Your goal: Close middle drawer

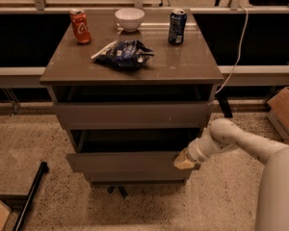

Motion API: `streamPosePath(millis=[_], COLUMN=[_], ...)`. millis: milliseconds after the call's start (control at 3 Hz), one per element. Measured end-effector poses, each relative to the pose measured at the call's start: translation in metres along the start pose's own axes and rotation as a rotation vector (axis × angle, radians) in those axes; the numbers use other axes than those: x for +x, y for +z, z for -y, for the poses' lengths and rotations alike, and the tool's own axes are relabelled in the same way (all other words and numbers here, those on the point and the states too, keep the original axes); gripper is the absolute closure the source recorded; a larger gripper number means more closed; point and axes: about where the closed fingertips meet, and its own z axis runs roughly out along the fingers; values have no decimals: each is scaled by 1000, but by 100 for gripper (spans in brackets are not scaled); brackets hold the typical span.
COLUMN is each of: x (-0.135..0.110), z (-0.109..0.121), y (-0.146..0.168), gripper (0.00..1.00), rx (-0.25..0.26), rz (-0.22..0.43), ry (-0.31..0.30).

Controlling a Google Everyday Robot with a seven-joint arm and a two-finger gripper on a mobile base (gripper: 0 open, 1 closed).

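The middle drawer (127,161) is the grey-brown flat front second from the top of the cabinet. It stands partly pulled out, with a dark gap above its front edge. My gripper (184,161) is at the right end of that drawer front and touches it. The white arm reaches in from the lower right. The taller top drawer front (132,114) sits above, and the bottom drawer front (135,176) shows just below.
On the cabinet top (183,69) stand a red can (80,26), a white bowl (129,19), a blue can (177,27) and a dark chip bag (124,54). A cardboard box (285,112) is at the right. A black bar (31,194) lies on the floor at the left.
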Motion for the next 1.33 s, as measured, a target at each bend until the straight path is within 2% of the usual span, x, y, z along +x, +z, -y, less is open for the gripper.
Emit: streamPosePath(millis=[333,667,1000,1333], x=[-11,-11,-11,-12], z=[31,31,30,28], y=[-10,-10,-7,-3], gripper=[100,82,57,27], rx=[35,35,30,24], rz=[-2,-2,-1,0], ry=[-40,-40,-40,-40])
